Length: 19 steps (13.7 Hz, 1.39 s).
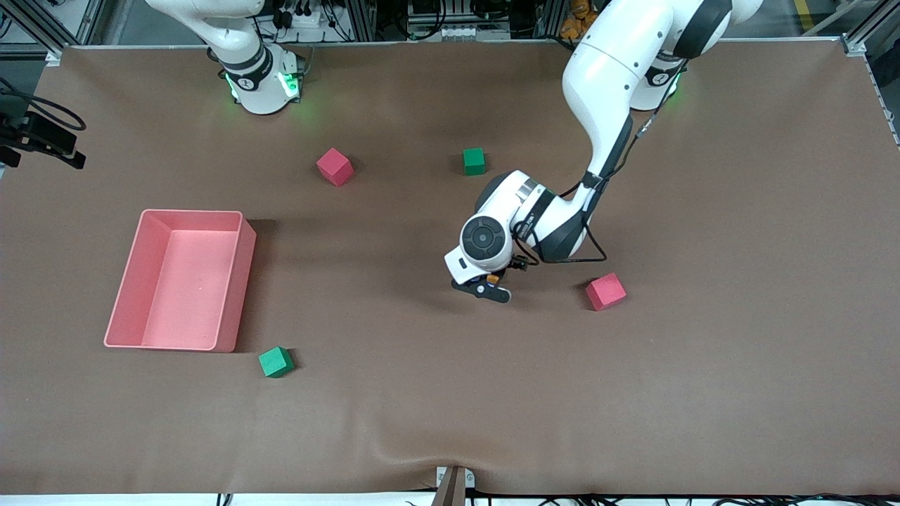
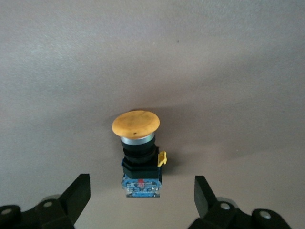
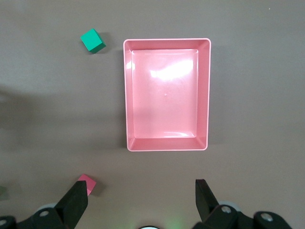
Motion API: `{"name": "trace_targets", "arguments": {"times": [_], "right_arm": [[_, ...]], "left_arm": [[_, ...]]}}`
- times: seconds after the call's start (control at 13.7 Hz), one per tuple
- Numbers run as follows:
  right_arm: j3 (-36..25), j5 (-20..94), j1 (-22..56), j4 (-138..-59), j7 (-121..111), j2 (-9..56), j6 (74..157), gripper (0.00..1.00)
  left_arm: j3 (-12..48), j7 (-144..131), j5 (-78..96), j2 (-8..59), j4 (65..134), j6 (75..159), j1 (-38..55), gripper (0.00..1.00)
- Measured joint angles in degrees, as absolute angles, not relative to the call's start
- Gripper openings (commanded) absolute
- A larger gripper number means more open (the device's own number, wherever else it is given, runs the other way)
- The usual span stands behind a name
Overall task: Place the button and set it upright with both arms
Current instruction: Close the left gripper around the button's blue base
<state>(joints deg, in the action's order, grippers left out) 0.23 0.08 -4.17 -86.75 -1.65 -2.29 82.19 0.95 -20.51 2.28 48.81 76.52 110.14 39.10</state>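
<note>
Lying flat: button (image 2: 138,152) on the table (image 1: 703,351), long axis level.
Left gripper (image 2: 142,200): spread wide, straddling its base.
Right gripper (image 3: 142,202): spread wide above the tray (image 3: 167,143).

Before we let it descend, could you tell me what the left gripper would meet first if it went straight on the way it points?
Most likely the button, between the open left gripper fingers, then the table.
</note>
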Motion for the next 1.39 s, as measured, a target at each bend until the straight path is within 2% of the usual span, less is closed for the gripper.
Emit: {"name": "trace_targets", "arguments": {"times": [0.44,0.51,0.66,0.88,1.39], "right_arm": [[0.83,0.10,-3.79,-86.75,-1.74,-1.51,84.19,1.00],[0.90,0.10,-3.77,-86.75,-1.74,-1.44,84.61,1.00],[0.90,0.10,-3.77,-86.75,-1.74,-1.40,84.97,1.00],[0.90,0.10,-3.77,-86.75,-1.74,-1.39,85.40,1.00],[0.93,0.12,-3.70,-86.75,-1.76,-1.39,85.71,1.00]], "left_arm": [[0.95,-21.89,2.37,49.79,76.53,110.13,39.10,0.72],[0.97,-22.84,2.40,50.11,76.54,110.13,39.12,0.66],[0.97,-23.54,2.45,50.61,76.54,110.14,39.12,0.46],[0.97,-23.65,2.47,50.95,76.54,110.13,39.12,0.01],[1.18,-32.15,2.69,50.31,74.59,110.18,39.20,0.00]]}}
